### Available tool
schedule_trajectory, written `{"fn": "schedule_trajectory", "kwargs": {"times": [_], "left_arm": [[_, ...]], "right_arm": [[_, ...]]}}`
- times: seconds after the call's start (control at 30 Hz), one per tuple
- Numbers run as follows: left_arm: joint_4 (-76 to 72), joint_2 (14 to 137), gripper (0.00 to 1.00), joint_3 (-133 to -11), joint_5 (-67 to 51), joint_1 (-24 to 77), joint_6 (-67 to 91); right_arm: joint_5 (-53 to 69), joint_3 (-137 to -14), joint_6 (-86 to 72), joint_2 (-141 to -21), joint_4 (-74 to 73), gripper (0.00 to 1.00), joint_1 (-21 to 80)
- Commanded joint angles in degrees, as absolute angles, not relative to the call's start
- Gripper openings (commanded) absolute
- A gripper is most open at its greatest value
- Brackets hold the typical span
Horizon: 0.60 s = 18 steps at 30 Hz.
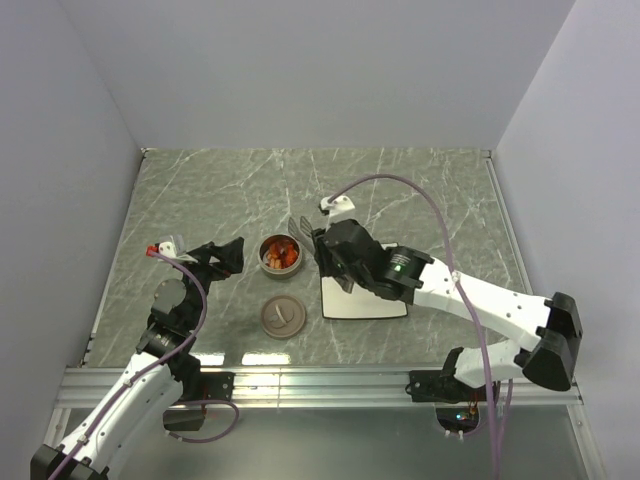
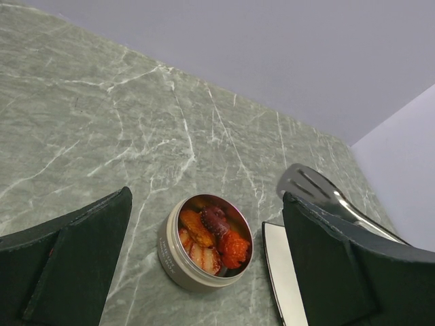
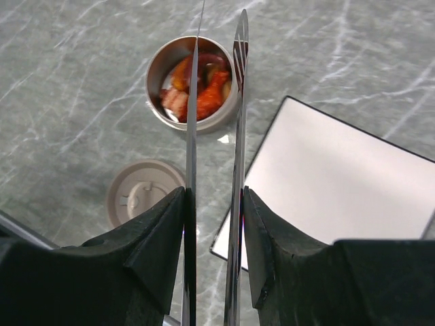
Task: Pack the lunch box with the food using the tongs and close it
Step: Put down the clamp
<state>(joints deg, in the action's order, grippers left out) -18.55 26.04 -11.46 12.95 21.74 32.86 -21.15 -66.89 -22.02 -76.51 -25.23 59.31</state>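
The lunch box, a small round silver tin, stands open mid-table with the food inside, orange and dark red pieces. Its lid lies flat just in front of it, handle up. My right gripper is shut on the tongs. In the right wrist view the two thin tongs arms run out from between my fingers, slightly apart and holding nothing, with their tips past the tin's far edge. My left gripper stands wide open left of the tin, apart from it.
A white square plate lies right of the lid, under my right arm, with nothing on it. The plate's edge lies close to the tin's right side. Grey walls close the table at back and sides.
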Motion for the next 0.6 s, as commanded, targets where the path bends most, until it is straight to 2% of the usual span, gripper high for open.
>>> {"fn": "schedule_trajectory", "kwargs": {"times": [0.0,0.23,0.57], "left_arm": [[-20.3,25.93,1.0,-11.51,12.92,21.88,33.57],[-20.3,25.66,0.99,-11.51,12.66,21.88,33.66],[-21.0,26.45,0.99,-11.6,12.04,21.88,33.57]], "right_arm": [[-25.84,-64.69,-23.02,-72.6,-25.31,0.46,58.71],[-27.24,-59.95,-24.17,-67.07,-26.19,0.46,54.33],[-24.0,-48.35,-24.87,-57.31,-26.1,0.48,39.21]]}}
